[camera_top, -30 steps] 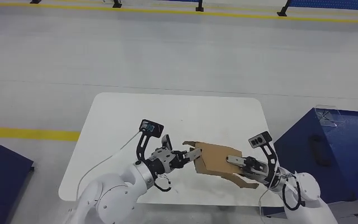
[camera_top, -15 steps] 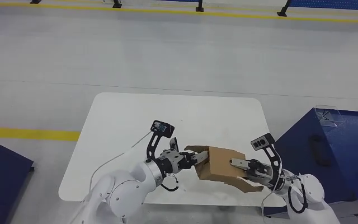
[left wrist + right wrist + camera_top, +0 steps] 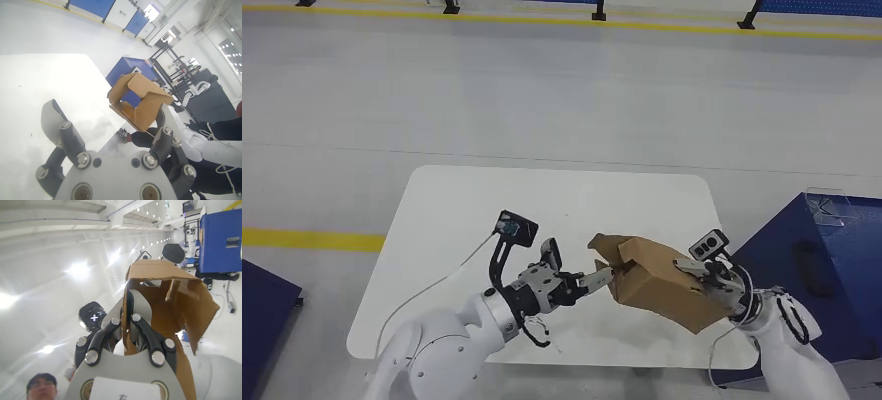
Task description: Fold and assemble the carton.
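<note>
We see the brown carton (image 3: 660,288) held off the white worktop (image 3: 462,230), tilted, in the lower right of the top view. It is partly opened into a tube with loose flaps. Our right gripper (image 3: 126,306) is clenched on one carton wall, a finger on each side of the cardboard. Our left gripper (image 3: 106,106) is released and spread wide, at lower centre of the top view. One of its fingers (image 3: 164,115) sits just beside the carton's nearest flap.

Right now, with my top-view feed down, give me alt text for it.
A half-folded carton is held above the white table's near right part, the right gripper clamped on its wall. The left gripper, open, sits at the carton's other end.
</note>
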Controlling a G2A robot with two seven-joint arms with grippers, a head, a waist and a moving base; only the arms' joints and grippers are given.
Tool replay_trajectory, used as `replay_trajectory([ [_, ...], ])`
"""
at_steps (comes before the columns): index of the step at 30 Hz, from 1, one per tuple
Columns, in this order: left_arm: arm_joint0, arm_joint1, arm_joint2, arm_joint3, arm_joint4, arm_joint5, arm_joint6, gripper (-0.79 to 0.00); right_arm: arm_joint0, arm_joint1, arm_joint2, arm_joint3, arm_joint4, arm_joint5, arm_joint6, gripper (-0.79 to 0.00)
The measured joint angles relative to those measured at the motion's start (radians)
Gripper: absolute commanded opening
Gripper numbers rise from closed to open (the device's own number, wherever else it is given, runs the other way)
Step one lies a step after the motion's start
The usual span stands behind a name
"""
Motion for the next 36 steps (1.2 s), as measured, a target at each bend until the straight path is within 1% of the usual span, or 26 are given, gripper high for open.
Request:
replay_trajectory([
  [2, 0.039, 0.006, -0.029, -0.019, 0.008, -0.007, -0.002, 0.0, 0.024, 0.0, -0.012, 0.031, 0.041, 0.076, 0.013, -0.785],
  [4, 0.058, 0.009, -0.04, -0.021, 0.002, -0.018, -0.018, 0.0, 0.04, 0.001, -0.019, 0.048, 0.06, 0.126, 0.023, -0.785],
  [6, 0.059, 0.011, -0.039, -0.004, 0.001, -0.029, -0.044, 0.0, 0.052, 0.002, -0.029, 0.061, 0.069, 0.168, 0.036, -0.785],
  [8, 0.044, 0.011, -0.024, 0.018, 0.004, -0.029, -0.064, 0.0, 0.059, 0.003, -0.037, 0.067, 0.078, 0.206, 0.05, -0.785],
  [12, 0.005, 0.005, 0.016, 0.045, 0.012, -0.033, -0.069, 0.0, 0.062, 0.005, -0.045, 0.064, 0.062, 0.215, 0.058, -0.785],
  [19, -0.043, -0.003, 0.06, 0.074, 0.015, -0.005, -0.072, 0.0, 0.058, 0.007, -0.062, 0.062, 0.059, 0.232, 0.083, -0.785],
  [23, -0.077, -0.009, 0.085, 0.106, 0.018, 0.018, -0.087, 0.0, 0.055, 0.012, -0.076, 0.057, 0.071, 0.242, 0.074, -0.785],
  [26, -0.091, -0.012, 0.091, 0.112, 0.015, 0.02, -0.074, 0.0, 0.056, 0.016, -0.088, 0.062, 0.098, 0.265, 0.051, -0.785],
  [28, -0.082, -0.012, 0.082, 0.096, 0.014, 0.009, -0.052, 0.0, 0.061, 0.02, -0.097, 0.07, 0.121, 0.288, 0.028, -0.785],
  [30, -0.054, -0.008, 0.058, 0.065, 0.015, -0.009, -0.02, 0.0, 0.068, 0.024, -0.114, 0.072, 0.162, 0.318, -0.002, -0.785],
  [36, 0.072, 0.009, -0.053, -0.03, 0.041, -0.054, 0.089, 0.0, 0.087, 0.05, -0.164, 0.057, 0.28, 0.389, -0.073, -0.785],
])
